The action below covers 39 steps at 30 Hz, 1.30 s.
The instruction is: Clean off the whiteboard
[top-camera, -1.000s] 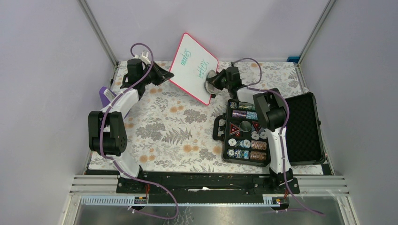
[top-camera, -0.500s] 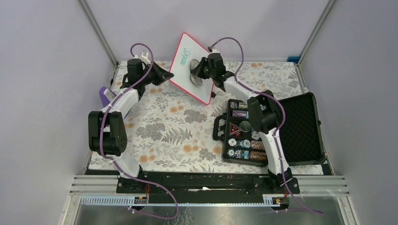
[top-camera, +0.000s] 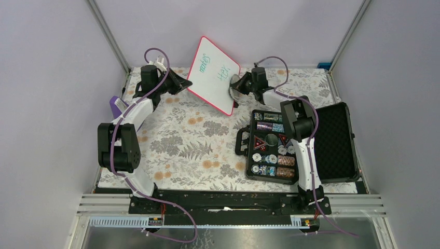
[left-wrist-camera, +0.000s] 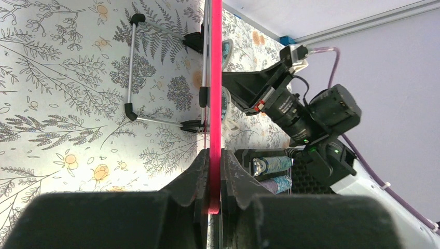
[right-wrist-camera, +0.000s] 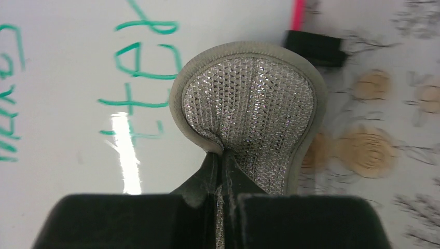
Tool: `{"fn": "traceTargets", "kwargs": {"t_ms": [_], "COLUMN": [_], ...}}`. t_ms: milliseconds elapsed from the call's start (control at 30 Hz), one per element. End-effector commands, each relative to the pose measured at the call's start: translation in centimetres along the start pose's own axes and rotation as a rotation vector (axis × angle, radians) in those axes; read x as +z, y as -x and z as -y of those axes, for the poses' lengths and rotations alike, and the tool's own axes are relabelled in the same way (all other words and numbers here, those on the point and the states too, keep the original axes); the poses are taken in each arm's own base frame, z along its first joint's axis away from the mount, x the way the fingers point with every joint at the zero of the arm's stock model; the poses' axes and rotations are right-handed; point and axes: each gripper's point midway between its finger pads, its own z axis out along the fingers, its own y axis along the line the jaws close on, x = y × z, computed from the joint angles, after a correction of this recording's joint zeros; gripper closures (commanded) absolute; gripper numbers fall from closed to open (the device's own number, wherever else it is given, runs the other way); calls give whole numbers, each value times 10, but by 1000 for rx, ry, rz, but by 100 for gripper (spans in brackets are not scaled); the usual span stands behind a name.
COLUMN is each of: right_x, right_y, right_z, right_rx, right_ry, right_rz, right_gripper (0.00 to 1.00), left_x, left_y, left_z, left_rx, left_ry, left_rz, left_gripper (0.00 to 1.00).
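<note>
My left gripper (left-wrist-camera: pixel 214 167) clamps the whiteboard (top-camera: pixel 214 83) by its rim; my right gripper (right-wrist-camera: pixel 223 162) pinches a mesh pad (right-wrist-camera: pixel 250 98) — the green writing (right-wrist-camera: pixel 139 75) lies just left of it.

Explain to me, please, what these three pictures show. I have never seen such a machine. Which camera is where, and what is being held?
These are two robot arms bolted side by side. The wide picture looks down from above and behind them. The other two pictures come from a small camera on each wrist. The left hand clamps the red rim of a whiteboard and holds it tilted up. The right hand pinches a silvery mesh pad at the board's white face, beside green writing. On the flowered cloth lies an open black case of poker chips.
</note>
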Motion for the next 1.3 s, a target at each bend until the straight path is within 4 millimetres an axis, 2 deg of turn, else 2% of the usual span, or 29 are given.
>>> {"fn": "traceTargets", "kwargs": {"t_ms": [0, 33, 100, 167, 267, 333, 400, 433, 533, 700, 833, 867, 933, 1000, 1100, 1167, 1267], "right_x": [0, 0, 1, 3, 2, 0, 2, 5, 25, 42, 25, 17, 14, 17, 22, 23, 16], "right_y": [-52, -49, -41, -38, -39, -40, -42, -41, -34, -35, -18, -21, -17, -16, -15, -15, -10], "right_z": [55, 50, 26, -13, -77, -110, -130, -134, -118, -40, 29, 49, 63, 65, 45, 23, -27], "right_rx": [68, 59, -28, -119, -176, -218, -240, -224, -137, -70, 111, 156, 195, 174, 122, 63, -63], "right_ry": [-164, -164, -155, -118, 28, 92, 120, 134, 103, -39, -99, -122, -120, -123, -84, -50, 11], "right_rz": [-111, -107, -83, -80, -89, -83, -79, -81, -75, -103, -68, -68, -73, -93, -105, -103, -69], "right_gripper": [100, 100, 100, 100, 100, 100, 100, 100, 100, 100, 100, 100, 100, 100, 100, 100, 100], "left_x": [0, 0, 0, 0, -3, -4, -3, -3, -4, -1, 0, 0, 0, -1, -2, -1, -2], "left_y": [-17, -17, -18, -18, -17, -16, -16, -17, -18, -19, -18, -17, -17, -17, -17, -18, -17], "left_z": [25, 24, 24, 25, 29, 31, 31, 31, 32, 28, 27, 27, 26, 28, 27, 27, 27], "left_rx": [7, 6, 4, 2, 10, 19, 17, 15, 31, 40, 37, 36, 32, 31, 35, 34, 38], "left_ry": [-70, -69, -70, -74, -76, -78, -78, -78, -71, -48, -50, -49, -50, -55, -53, -53, -52], "left_rz": [-79, -79, -82, -84, -76, -70, -72, -73, -67, -78, -80, -79, -82, -84, -81, -84, -85], "left_gripper": [100, 100, 100, 100, 100, 100, 100, 100, 100, 100, 100, 100, 100, 100, 100, 100, 100]}}
